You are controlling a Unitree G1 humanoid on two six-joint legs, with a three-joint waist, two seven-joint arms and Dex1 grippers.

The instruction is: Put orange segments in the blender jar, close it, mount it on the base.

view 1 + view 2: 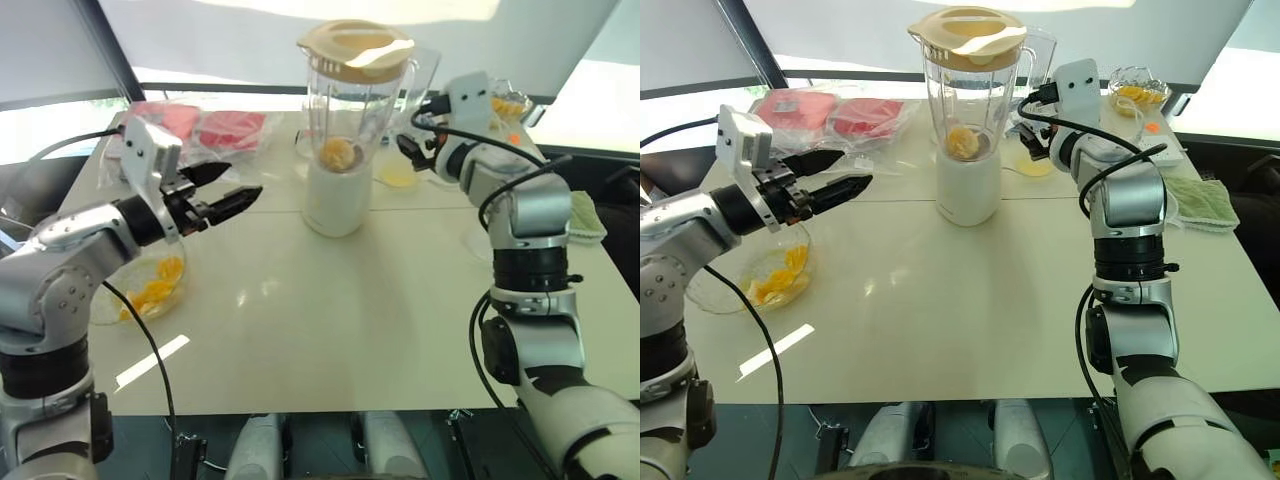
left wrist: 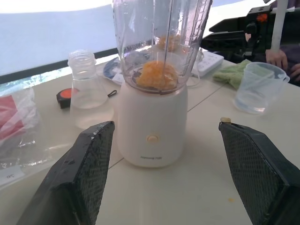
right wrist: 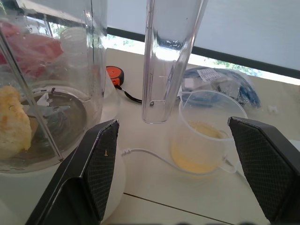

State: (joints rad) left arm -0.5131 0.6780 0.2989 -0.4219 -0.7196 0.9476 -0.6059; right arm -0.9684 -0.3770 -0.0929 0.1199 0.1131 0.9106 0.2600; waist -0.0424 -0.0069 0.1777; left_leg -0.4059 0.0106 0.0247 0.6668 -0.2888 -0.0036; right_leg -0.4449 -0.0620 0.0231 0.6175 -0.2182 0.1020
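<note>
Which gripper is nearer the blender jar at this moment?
Right. The right gripper, open, sits just beside the blender jar, next to its handle. The left gripper, also open, hangs farther off on the jar's other side, above the table.

Head pair: looking forward and down over both arms at the table (image 1: 330, 330). Wrist views: level along each gripper's fingers, close on the blender jar (image 2: 159, 42) ahead, shared from opposite sides.
</note>
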